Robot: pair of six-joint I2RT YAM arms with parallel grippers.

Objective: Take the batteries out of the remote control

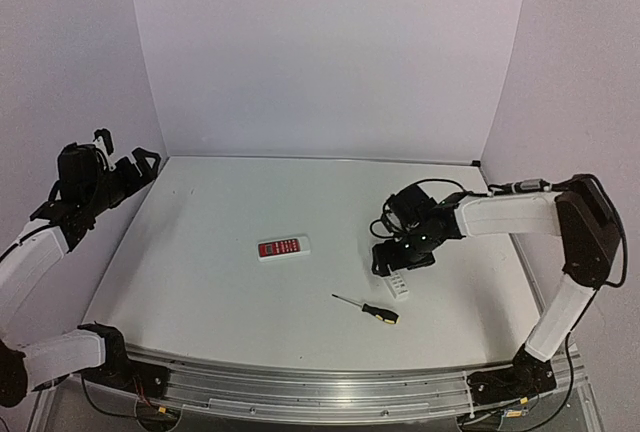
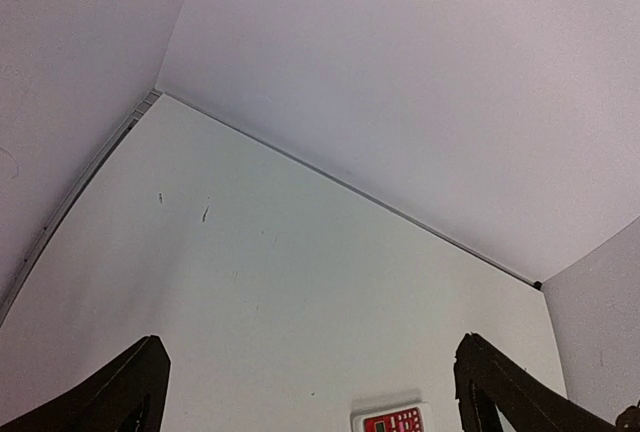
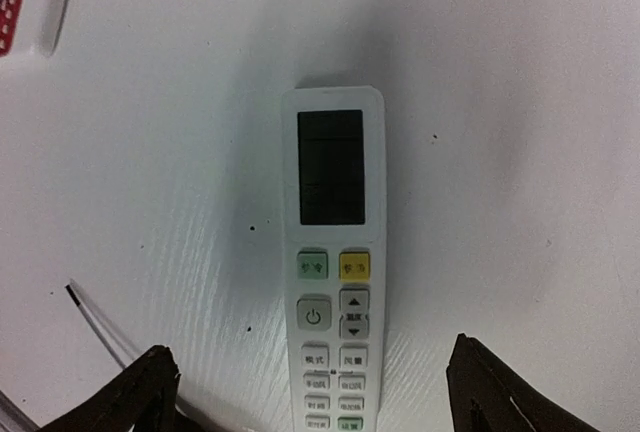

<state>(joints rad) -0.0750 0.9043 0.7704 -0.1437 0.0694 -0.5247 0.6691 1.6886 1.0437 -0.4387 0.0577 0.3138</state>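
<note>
Right gripper point(image 3: 310, 377): nearest the wrist camera. Jaws spread wide, one dark finger to each side of the remote's button end, touching nothing. It hangs over the remote and holds nothing.
Remote control point(image 3: 333, 252): long, slim and white, lying flat and face up on the right part of the table point(image 1: 220, 282), directly below the right gripper. The dark screen, the green and yellow keys and the grey buttons all show; the back is hidden against the table.
Batteries: none in view. No blue cell or loose cover lies on the table, so they are presumably inside the remote.
Left gripper point(image 2: 310, 352): raised at the far left edge, well apart from the work. Jaws spread and empty.
Red-faced remote point(image 1: 283, 248): short, near the table's middle, left of the white remote and apart from it. It is no part of the task.
Screwdriver point(image 1: 367, 306): black handle, thin shaft, lying just nearer than the white remote and not touching it.
Progress: judged to be at the start. The remote has yet to be gripped and turned over, the cover opened, and both cells removed.
</note>
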